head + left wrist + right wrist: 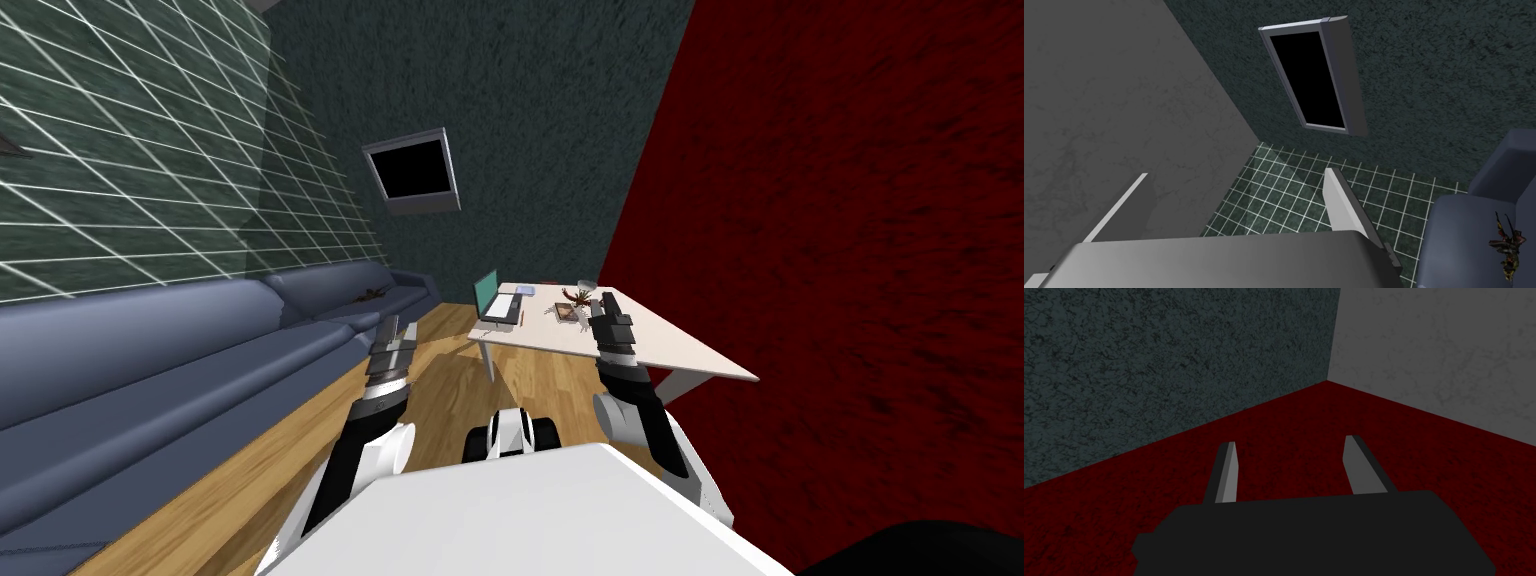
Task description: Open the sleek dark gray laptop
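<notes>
The laptop (496,304) sits at the left end of a white table (660,346) across the room. Its base is dark and its lid stands raised, showing a teal screen. Both arms are held up in front of me, well short of the table. My left gripper (398,326) hangs over the wooden floor beside the sofa, and its fingers stand open with nothing between them (1234,200). My right gripper (606,304) is raised in line with the table's middle, also open and empty (1294,465).
A long blue sofa (150,360) runs along the left wall, with a small dark object (370,293) on its far seat. A grey frame with a black area (412,170) hangs on the far wall. Small items (570,305) lie on the table. A red wall (850,250) stands at the right.
</notes>
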Robot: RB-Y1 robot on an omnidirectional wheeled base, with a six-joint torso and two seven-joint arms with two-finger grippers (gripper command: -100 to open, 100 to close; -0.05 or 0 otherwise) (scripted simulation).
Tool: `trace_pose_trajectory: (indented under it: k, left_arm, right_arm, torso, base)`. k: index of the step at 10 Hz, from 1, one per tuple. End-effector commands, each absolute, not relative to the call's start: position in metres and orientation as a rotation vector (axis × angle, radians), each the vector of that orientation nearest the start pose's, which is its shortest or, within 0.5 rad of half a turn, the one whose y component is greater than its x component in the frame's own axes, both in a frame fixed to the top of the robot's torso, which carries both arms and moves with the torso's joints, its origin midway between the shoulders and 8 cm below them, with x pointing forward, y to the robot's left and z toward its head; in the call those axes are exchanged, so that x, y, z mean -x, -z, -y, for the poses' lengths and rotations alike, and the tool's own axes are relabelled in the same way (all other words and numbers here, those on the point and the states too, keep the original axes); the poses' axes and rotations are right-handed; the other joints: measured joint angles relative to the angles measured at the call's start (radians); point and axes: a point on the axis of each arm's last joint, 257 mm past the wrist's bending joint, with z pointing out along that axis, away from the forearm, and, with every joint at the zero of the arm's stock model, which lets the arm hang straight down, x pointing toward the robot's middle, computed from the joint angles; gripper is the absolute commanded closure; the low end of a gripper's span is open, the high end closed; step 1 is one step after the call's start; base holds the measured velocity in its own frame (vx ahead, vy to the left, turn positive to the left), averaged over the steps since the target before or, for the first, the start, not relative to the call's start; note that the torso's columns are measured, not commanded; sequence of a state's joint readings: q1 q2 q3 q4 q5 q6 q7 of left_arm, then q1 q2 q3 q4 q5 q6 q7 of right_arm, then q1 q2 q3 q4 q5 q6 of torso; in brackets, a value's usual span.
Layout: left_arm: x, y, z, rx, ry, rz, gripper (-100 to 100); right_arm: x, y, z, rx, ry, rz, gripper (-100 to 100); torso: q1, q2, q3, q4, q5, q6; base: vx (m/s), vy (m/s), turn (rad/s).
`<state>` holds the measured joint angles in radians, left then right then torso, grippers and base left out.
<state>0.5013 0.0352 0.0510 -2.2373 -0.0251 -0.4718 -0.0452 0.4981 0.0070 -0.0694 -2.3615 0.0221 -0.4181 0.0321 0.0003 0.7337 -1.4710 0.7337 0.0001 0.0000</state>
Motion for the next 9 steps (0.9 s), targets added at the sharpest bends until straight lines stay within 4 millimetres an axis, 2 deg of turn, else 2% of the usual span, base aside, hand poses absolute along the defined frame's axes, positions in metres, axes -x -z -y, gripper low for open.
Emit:
trace_pose_trajectory:
  k: [1,7,9]
  left_arm:
    - [-0.364,0.012,-0.29,0.627,1.16,-0.785,-100]
    - [-0.399,0.063,-0.286,0.651,1.086,-0.949,-100]
    - [-0.416,0.093,-0.286,0.679,1.042,-1.025,-100]
  right_arm:
    - [-0.337,-0.047,0.299,-0.628,-1.188,-0.621,0]
    - [-0.337,-0.047,0.299,-0.628,-1.188,-0.621,0]
    - [-0.337,-0.047,0.299,-0.628,-1.188,-0.621,0]
  torso:
    - [0.0,0.002,-0.005,0.003,0.0,0.0]
    - [0.0,0.005,-0.005,0.004,0.0,0.0]
    - [-0.001,0.004,-0.005,0.004,0.0,0.0]
  base:
    - [0.028,-0.001,-0.044]
    - [0.059,0.002,-0.078]
    - [0.072,0.0,-0.132]
